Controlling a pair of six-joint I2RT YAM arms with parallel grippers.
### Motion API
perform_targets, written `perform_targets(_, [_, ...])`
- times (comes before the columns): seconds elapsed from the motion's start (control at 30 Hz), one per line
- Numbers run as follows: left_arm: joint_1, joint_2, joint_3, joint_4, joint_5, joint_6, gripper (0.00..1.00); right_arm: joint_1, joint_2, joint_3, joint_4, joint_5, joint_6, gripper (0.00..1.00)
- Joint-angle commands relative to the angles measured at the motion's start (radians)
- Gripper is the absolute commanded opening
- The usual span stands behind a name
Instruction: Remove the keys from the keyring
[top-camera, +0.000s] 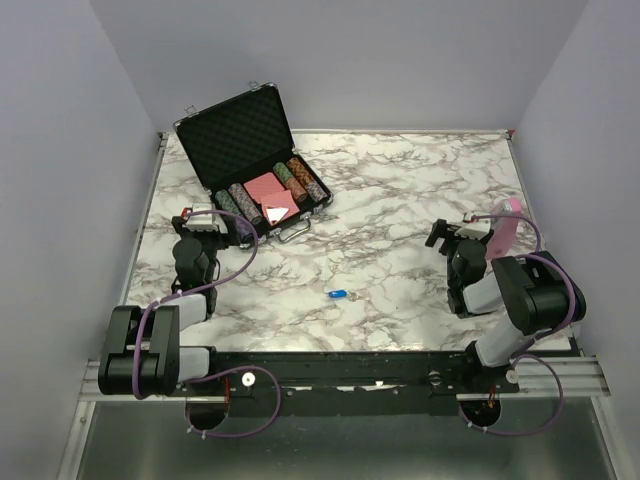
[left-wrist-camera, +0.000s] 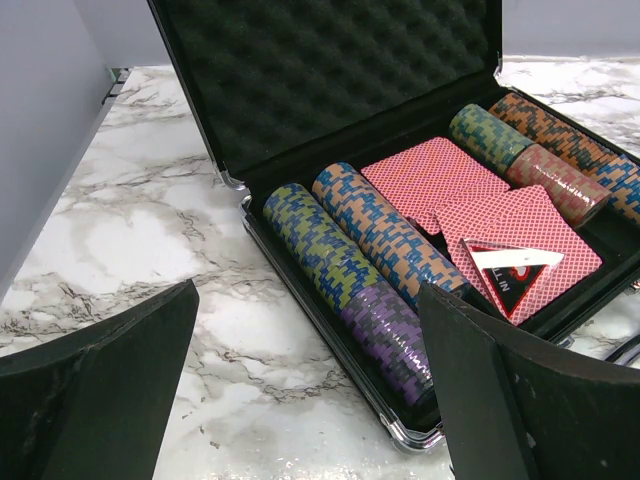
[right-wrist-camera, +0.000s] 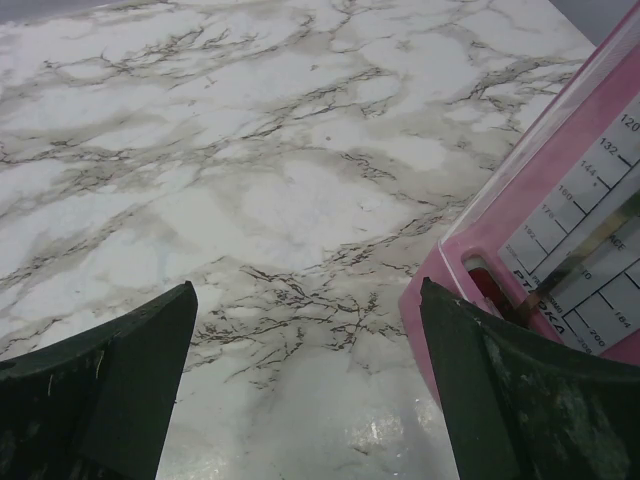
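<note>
Your left tool (top-camera: 214, 222) stands open and empty at the poker chip case (top-camera: 240, 135), your right tool (top-camera: 455, 232) likewise beside a pink metronome (right-wrist-camera: 560, 230), the keys (top-camera: 341, 295) on the desk (top-camera: 420, 190) between.

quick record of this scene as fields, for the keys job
keys: small silvery bunch with a blue piece, lying on the table between the arms, untouched
left fingers: apart, empty, facing the case
right fingers: apart, empty, above bare marble
case: open, far left, holds chips and cards
pink object: printed number scale, beside the right fingers
</note>
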Motion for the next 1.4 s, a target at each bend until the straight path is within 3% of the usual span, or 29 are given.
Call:
perform_targets(0.0, [-0.002, 0.001, 0.008, 0.033, -0.011, 0.009, 0.99, -0.006, 0.01, 0.004, 0.088, 0.01, 0.004, 1.0])
perform_targets(0.2, [-0.002, 0.001, 0.01, 0.03, -0.008, 0.007, 0.99, -0.006, 0.005, -0.001, 0.101, 0.021, 0.0, 1.0])
perform_targets(0.33, [-0.002, 0.0, 0.008, 0.035, -0.012, 0.009, 0.99, 0.003, -0.082, -0.025, 0.077, 0.034, -0.017, 1.0])
perform_targets(0.37, [-0.002, -0.006, 0.013, 0.026, -0.025, 0.004, 0.99, 0.029, -0.132, -0.01, 0.007, 0.077, -0.025, 1.0])
perform_targets(0.43, [-0.002, -0.072, 0.072, -0.157, -0.032, -0.002, 0.99, 0.044, -0.267, 0.1, -0.331, 0.05, -0.016, 1.0])
perform_targets(0.57, [-0.002, -0.102, 0.461, -0.882, -0.074, -0.103, 0.99, 0.044, -0.409, 0.414, -0.977, -0.008, 0.14, 1.0])
perform_targets(0.6, [-0.002, -0.096, 0.526, -0.955, -0.008, -0.1, 0.99, 0.043, -0.421, 0.491, -1.092, -0.039, 0.177, 1.0])
perform_targets(0.73, [-0.002, -0.267, 0.481, -0.924, 0.207, -0.216, 0.99, 0.043, -0.412, 0.638, -1.352, -0.218, 0.37, 1.0])
perform_targets(0.87, [-0.002, -0.454, 0.44, -1.029, 0.132, -0.539, 0.99, 0.043, -0.302, 0.842, -1.668, -0.384, 0.406, 1.0])
perform_targets(0.93, [-0.002, -0.494, 0.403, -1.143, 0.147, -0.706, 0.99, 0.047, -0.341, 0.832, -1.67, -0.381, 0.447, 1.0])
perform_targets(1.0, [0.061, -0.494, 0.393, -1.119, 0.343, -0.616, 0.99, 0.047, -0.413, 0.795, -1.638, -0.387, 0.499, 1.0])
perform_targets(1.1, [0.061, -0.477, 0.47, -1.289, 0.397, -0.582, 0.99, 0.047, -0.433, 0.841, -1.724, -0.456, 0.509, 1.0])
perform_targets(1.37, [0.01, -0.553, 0.464, -1.51, 0.417, -0.528, 0.99, 0.047, -0.458, 0.901, -1.89, -0.537, 0.535, 1.0])
